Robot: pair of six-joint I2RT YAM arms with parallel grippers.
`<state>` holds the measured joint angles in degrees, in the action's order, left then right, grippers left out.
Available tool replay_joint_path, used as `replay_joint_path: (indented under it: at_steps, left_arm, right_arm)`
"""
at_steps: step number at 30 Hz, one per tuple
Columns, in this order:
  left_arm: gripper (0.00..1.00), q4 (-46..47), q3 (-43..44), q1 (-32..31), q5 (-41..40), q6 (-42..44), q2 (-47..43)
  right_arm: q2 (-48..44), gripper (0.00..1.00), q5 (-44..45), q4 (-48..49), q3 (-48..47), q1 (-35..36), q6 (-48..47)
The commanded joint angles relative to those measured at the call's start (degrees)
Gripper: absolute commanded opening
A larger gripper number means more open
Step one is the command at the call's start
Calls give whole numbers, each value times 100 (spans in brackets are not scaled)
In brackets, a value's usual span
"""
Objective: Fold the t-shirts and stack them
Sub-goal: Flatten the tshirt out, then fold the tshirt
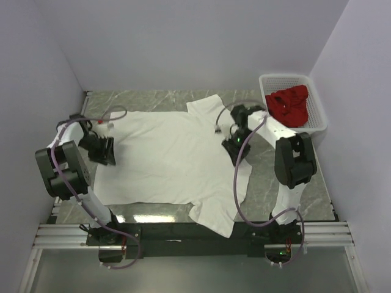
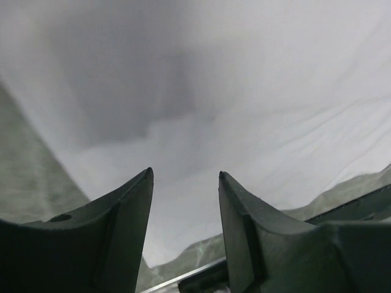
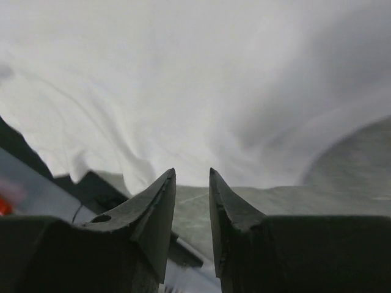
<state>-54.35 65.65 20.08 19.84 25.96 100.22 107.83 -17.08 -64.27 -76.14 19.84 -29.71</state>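
A white t-shirt (image 1: 171,159) lies spread flat on the marble table, with one sleeve at the back and one at the front. A deep red t-shirt (image 1: 288,105) sits bunched in the white basket (image 1: 317,113) at the back right. My left gripper (image 1: 105,151) is low at the shirt's left edge. Its jaws are open in the left wrist view (image 2: 185,174), with white cloth (image 2: 244,110) just beyond them and nothing between. My right gripper (image 1: 234,146) is at the shirt's right edge. Its jaws (image 3: 192,171) stand narrowly apart over bare table, with the cloth (image 3: 183,91) ahead of them.
The basket stands against the right wall. Grey walls close in the table on the left, back and right. A metal rail (image 1: 195,232) carrying both arm bases runs along the near edge. Bare marble (image 1: 146,101) shows behind the shirt.
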Motion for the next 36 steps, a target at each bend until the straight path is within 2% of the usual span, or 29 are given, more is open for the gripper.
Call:
replay_joint_path:
  at_steps: [1,3,6,8,10,14,20,25,29,36]
  left_arm:
    - [54,-260,1404,32,1029,86,-40]
    - [59,-33,2263,32,1381,-221,180]
    - [66,466,3187,32,1619,-696,716]
    - [78,775,3576,23,1672,-1072,1156]
    - [80,1239,4042,32,1716,-1285,1576]
    - [80,1883,4597,14,1769,-1838,2123]
    - [79,2060,4993,-82,1630,-1866,2616]
    - [81,1832,5195,-100,1427,-1726,2967]
    - [82,1708,5283,-109,1313,-1602,3143]
    - [82,1708,5397,-144,1225,-1646,3337]
  right_arm:
    - [-132,37,-1077,-174,-1734,-506,201]
    - [79,40,-1244,168,-2786,-779,483]
    - [868,43,-1114,739,-4087,-990,975]
    - [1221,50,-999,1291,-4618,-1078,1397]
    - [1668,55,-885,1731,-5129,-1175,1721]
    - [2145,59,-674,3486,-5122,-1280,2223]
    - [3085,62,-771,4492,-5710,-1289,2514]
    - [3499,67,-700,4836,-5842,-1280,2436]
    - [3604,67,-770,5029,-5719,-1263,2304]
    - [3789,67,-946,5118,-6053,-1149,2286]
